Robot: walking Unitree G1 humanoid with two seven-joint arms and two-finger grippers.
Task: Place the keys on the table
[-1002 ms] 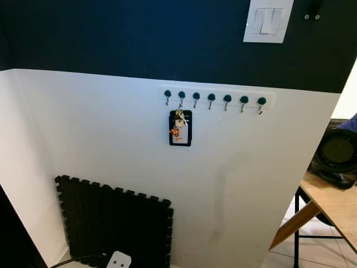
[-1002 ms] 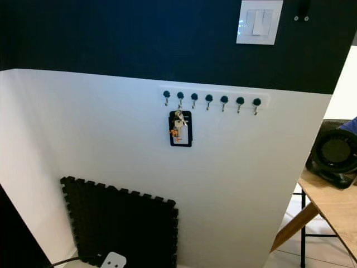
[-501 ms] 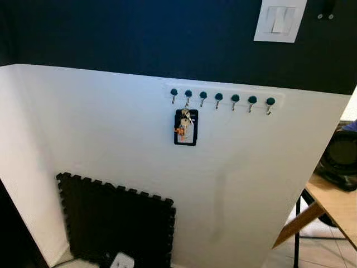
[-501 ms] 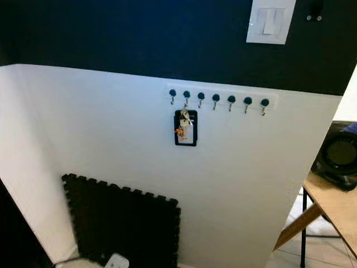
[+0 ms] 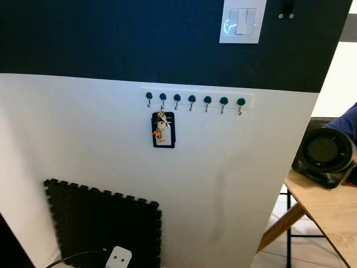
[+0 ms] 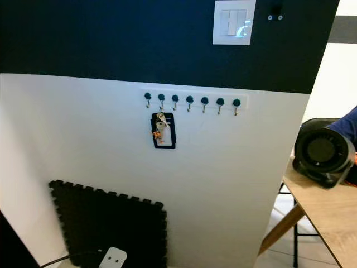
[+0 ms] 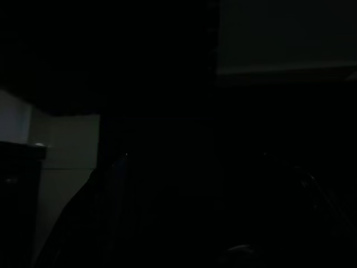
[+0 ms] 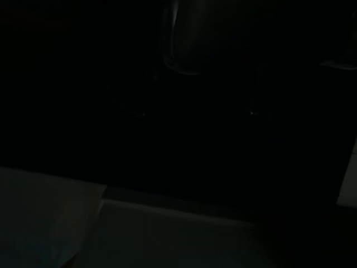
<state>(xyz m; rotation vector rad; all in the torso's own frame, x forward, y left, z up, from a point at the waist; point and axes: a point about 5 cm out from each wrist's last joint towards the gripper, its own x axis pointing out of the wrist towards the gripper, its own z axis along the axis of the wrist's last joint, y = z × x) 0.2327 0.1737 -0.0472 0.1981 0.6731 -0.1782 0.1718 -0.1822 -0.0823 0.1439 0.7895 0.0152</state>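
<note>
Where the white wall meets the dark band, we see the keys [image 5: 162, 127] hanging from the second hook of a rack [image 5: 195, 100], well apart from the wooden table [image 5: 329, 215] at right. We cannot tell either tool's state.

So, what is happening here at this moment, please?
Nothing is being handled yet. The small bunch of keys with a black rectangular tag hangs on the second hook of the white wall rack with dark round knobs, untouched. The light wooden table, where the keys should go, stands to the right with a round black speaker on it. The wrist views are too dark to show either claw.
</note>
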